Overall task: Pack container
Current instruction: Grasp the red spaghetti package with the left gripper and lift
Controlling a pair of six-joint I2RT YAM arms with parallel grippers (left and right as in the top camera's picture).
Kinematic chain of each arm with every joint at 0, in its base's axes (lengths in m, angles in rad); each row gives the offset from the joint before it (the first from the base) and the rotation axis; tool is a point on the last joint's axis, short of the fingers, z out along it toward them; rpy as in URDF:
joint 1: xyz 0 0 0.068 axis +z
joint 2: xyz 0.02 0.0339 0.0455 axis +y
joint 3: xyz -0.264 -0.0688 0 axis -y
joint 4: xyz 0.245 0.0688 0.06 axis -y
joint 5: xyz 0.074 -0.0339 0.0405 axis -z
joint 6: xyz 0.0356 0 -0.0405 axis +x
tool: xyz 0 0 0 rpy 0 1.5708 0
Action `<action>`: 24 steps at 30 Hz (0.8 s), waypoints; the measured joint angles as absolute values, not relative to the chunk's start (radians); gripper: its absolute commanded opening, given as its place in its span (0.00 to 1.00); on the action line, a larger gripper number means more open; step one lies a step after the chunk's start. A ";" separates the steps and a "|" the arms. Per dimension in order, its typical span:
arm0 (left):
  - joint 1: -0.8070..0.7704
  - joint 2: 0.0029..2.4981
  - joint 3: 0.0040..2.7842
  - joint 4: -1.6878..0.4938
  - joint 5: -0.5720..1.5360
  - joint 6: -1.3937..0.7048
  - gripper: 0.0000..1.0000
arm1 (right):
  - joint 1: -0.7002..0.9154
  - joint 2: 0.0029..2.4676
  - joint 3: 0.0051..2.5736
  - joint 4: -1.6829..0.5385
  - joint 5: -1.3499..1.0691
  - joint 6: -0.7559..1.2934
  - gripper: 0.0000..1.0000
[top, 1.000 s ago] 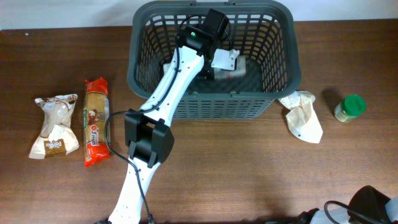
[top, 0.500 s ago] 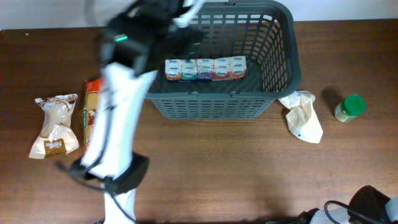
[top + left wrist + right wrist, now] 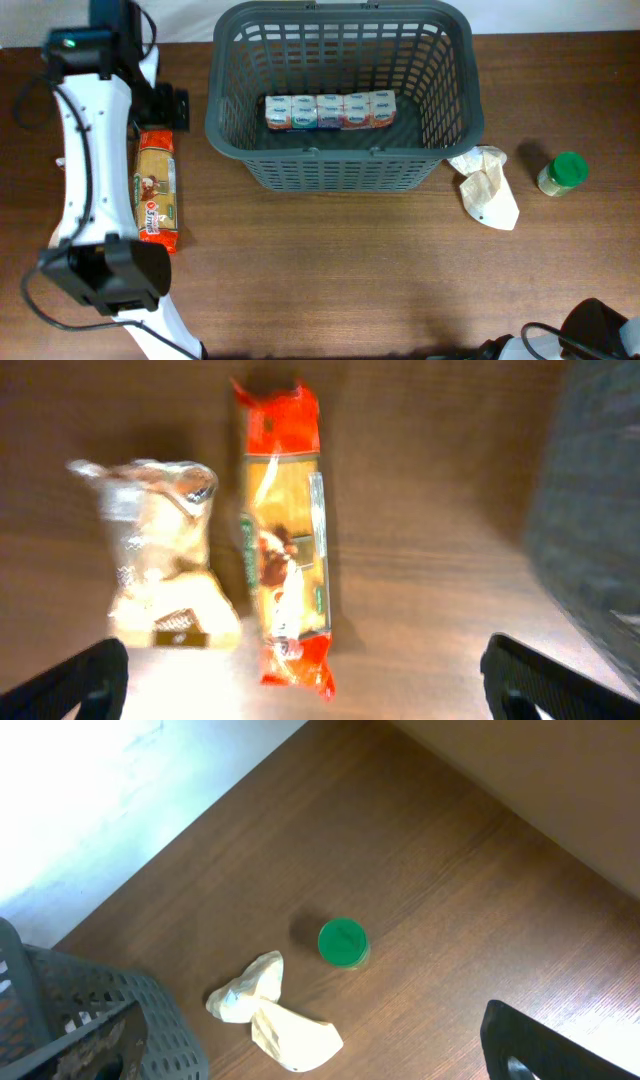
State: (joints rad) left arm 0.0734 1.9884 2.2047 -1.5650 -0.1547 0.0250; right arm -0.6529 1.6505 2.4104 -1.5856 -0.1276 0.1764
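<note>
The dark grey basket (image 3: pixel 340 172) stands at the back middle with a row of small cartons (image 3: pixel 330 110) on its floor. My left gripper (image 3: pixel 168 106) is left of the basket, above the top end of an orange pasta packet (image 3: pixel 157 190). In the left wrist view the gripper (image 3: pixel 303 650) is open and empty, high over the packet (image 3: pixel 285 550) and a white bread bag (image 3: pixel 160 555). The arm hides that bag overhead. My right gripper (image 3: pixel 310 1020) is open and empty, high over the table's right side.
A crumpled cream bag (image 3: pixel 488 185) lies against the basket's right front corner, and a small green-lidded jar (image 3: pixel 563 172) stands to its right. Both show in the right wrist view, the bag (image 3: pixel 270 1015) and the jar (image 3: pixel 343 942), beside the basket's corner (image 3: pixel 150 1020).
My left arm has swung out of the basket to the far left, over the pasta packet and bread bag. The row of cartons stays in the basket.
</note>
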 measured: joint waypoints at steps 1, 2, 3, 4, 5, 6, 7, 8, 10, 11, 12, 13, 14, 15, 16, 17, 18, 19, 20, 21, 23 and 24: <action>0.086 1.998 2.103 -1.515 -0.146 0.024 0.99 | -0.653 1.650 2.410 -1.586 -0.128 0.177 0.99; 0.096 2.008 2.024 -1.480 -0.140 0.023 0.99 | -0.653 1.650 2.410 -1.587 -0.127 0.177 0.99; 0.101 2.014 1.972 -1.457 -0.138 0.018 0.99 | -0.653 1.650 2.410 -1.586 -0.128 0.177 0.99; 0.106 2.019 1.892 -1.423 -0.138 -0.001 0.99 | -0.653 1.650 2.410 -1.586 -0.128 0.177 0.99; 0.109 2.022 1.836 -1.407 -0.143 -0.023 0.99 | -0.653 1.650 2.410 -1.586 -0.128 0.177 0.99; 0.111 2.022 1.807 -1.387 -0.146 -0.036 0.99 | -0.653 1.650 2.410 -1.586 -0.128 0.176 0.99; 0.115 2.022 1.791 -1.370 -0.147 -0.046 0.99 | -0.653 1.650 2.410 -1.587 -0.127 0.176 0.99; 0.123 2.022 1.772 -1.347 -0.148 -0.053 0.99 | -0.653 1.650 2.410 -1.586 -0.128 0.178 0.99; 0.160 2.022 1.736 -1.333 -0.150 -0.066 0.99 | -0.653 1.650 2.410 -1.586 -0.128 0.177 0.99; 0.173 2.022 1.729 -1.321 -0.152 -0.070 0.99 | -0.653 1.650 2.410 -1.586 -0.128 0.177 0.99; 0.186 2.022 1.721 -1.299 -0.154 -0.072 0.99 | -0.653 1.650 2.410 -1.586 -0.128 0.177 0.99; 0.202 2.022 1.712 -1.274 -0.152 -0.072 0.99 | -0.653 1.650 2.410 -1.586 -0.128 0.177 0.99; 0.218 2.022 1.702 -1.257 -0.144 -0.069 0.99 | -0.653 1.650 2.410 -1.586 -0.128 0.176 0.99; 0.232 2.022 1.692 -1.249 -0.130 -0.059 0.99 | -0.653 1.650 2.410 -1.586 -0.128 0.177 0.99; 0.253 2.022 1.678 -1.235 -0.094 -0.038 0.99 | -0.653 1.650 2.410 -1.586 -0.128 0.177 0.99; 0.267 2.024 1.670 -1.229 -0.071 -0.023 0.99 | -0.653 1.650 2.410 -1.586 -0.128 0.177 0.99; 0.278 2.026 1.666 -1.225 -0.057 -0.013 0.99 | -0.653 1.650 2.410 -1.586 -0.128 0.177 0.99; 0.287 2.033 1.664 -1.218 -0.045 0.000 0.99 | -0.653 1.650 2.410 -1.586 -0.128 0.177 0.99; 0.294 2.039 1.663 -1.213 -0.038 0.006 0.99 | -0.653 1.650 2.410 -1.586 -0.128 0.177 0.99; 0.300 2.048 1.662 -1.204 -0.030 0.013 0.99 | -0.653 1.650 2.410 -1.586 -0.128 0.177 0.99; 0.305 2.056 1.660 -1.191 -0.021 0.029 0.99 | -0.653 1.650 2.410 -1.586 -0.128 0.177 0.99; 0.305 2.059 1.660 -1.188 -0.013 0.042 0.99 | -0.653 1.650 2.410 -1.586 -0.128 0.177 0.99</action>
State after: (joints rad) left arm 0.3046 2.0590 1.6604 -1.1877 -0.0132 0.0418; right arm -0.6529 1.6505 2.4104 -1.5864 -0.1276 0.1772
